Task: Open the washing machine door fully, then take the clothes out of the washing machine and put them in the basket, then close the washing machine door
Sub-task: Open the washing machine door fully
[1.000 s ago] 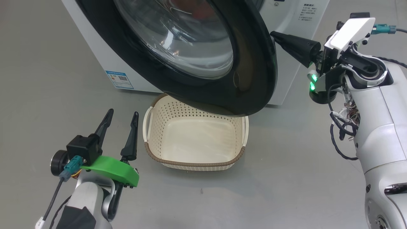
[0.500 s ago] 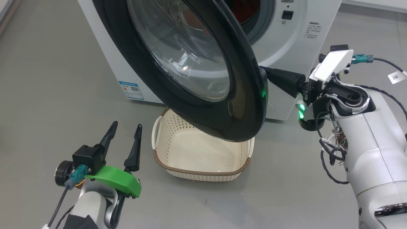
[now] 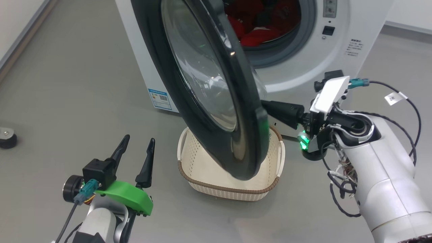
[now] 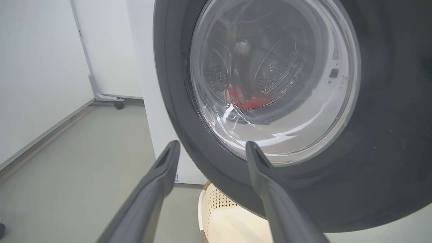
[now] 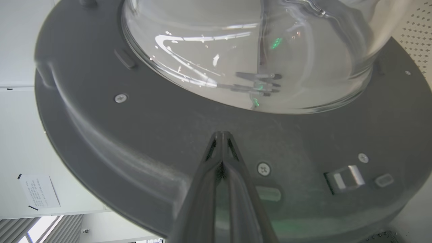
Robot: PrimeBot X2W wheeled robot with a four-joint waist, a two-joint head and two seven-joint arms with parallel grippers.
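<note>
Head view: door swung wider, red clothes now visible.

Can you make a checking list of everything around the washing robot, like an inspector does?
Surface: smooth grey floor.
Job's things: washing machine door partly open, hanging over the basket; red clothes inside the washing machine; basket empty where visible.
Clutter: small dark round thing on the floor at the left.
Grippers: left gripper open, holding nothing; right gripper shut, tips at the door's inner face.
Cables: black cable with a white tag by the right arm; teal-plugged cable at the left wrist.
Surroundings: white wall; wheeled stand leg.
</note>
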